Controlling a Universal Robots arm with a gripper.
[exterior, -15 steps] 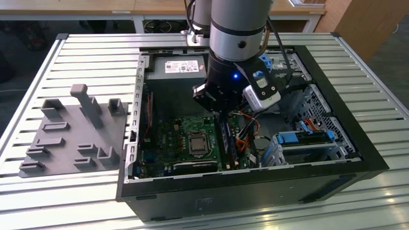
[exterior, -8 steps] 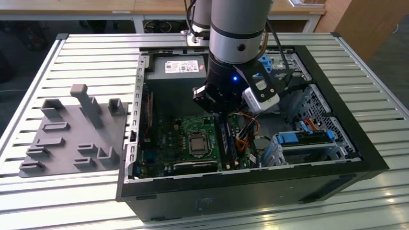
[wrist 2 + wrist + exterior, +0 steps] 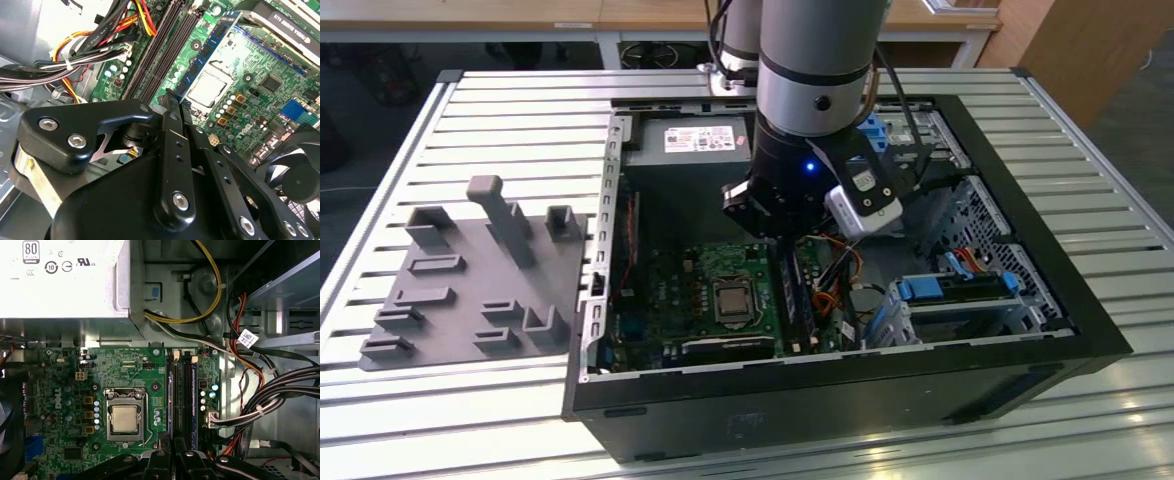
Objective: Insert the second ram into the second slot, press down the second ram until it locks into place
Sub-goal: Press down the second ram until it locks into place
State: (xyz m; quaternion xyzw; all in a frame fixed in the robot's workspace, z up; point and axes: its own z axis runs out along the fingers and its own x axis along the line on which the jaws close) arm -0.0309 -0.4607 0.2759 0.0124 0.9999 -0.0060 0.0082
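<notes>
Second wrist view showed the second ram (image 3: 207,52) already standing in its slot beside the CPU socket (image 3: 207,89). The clenched tool (image 3: 172,102) sat at its end; whether it had locked could not be told.

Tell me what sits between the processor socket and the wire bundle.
The row of memory slots, seen in the first wrist view between the processor socket and the wire bundle.
</notes>
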